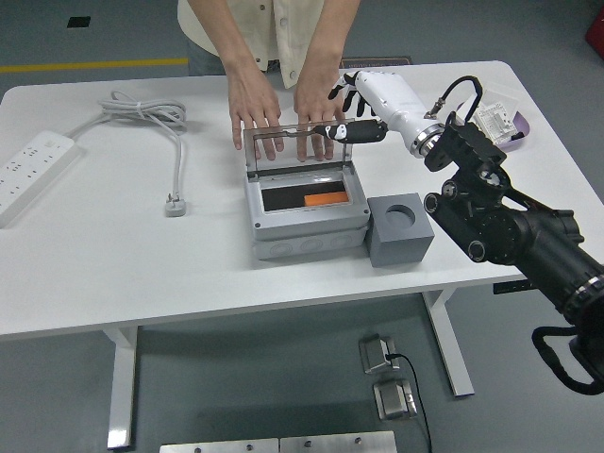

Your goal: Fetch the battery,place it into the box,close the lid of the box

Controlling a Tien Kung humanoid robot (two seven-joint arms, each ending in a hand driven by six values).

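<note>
A white table (113, 274) over a grey floor is seen from above. A grey box (307, 212) sits near the table's middle, its clear lid (297, 151) tilted up at the far side. Inside the box an orange battery (326, 199) is seen lying on the dark bottom, toward the right. A grey block (399, 227) with a round hole on top stands just beside the box, on its right.

The robot's right hand (363, 109) is held above the table at the lid's far right corner, white-shelled, with black fingers (347, 131) partly spread; nothing is held. Whether the fingertips touch the lid cannot be told. The black arm comes in from the lower right.

A person in a cream shirt stands at the far side. Both of the person's hands are laid flat behind the raised lid, the one on the left (253, 109) and the one on the right (316, 111), fingers seen through the clear panel.

A white power strip (28, 173) lies at the left edge, its cable (151, 118) coiled and its plug (174, 203) lying loose on the table. A lilac tray (514, 132) with a small packet is at the far right.
</note>
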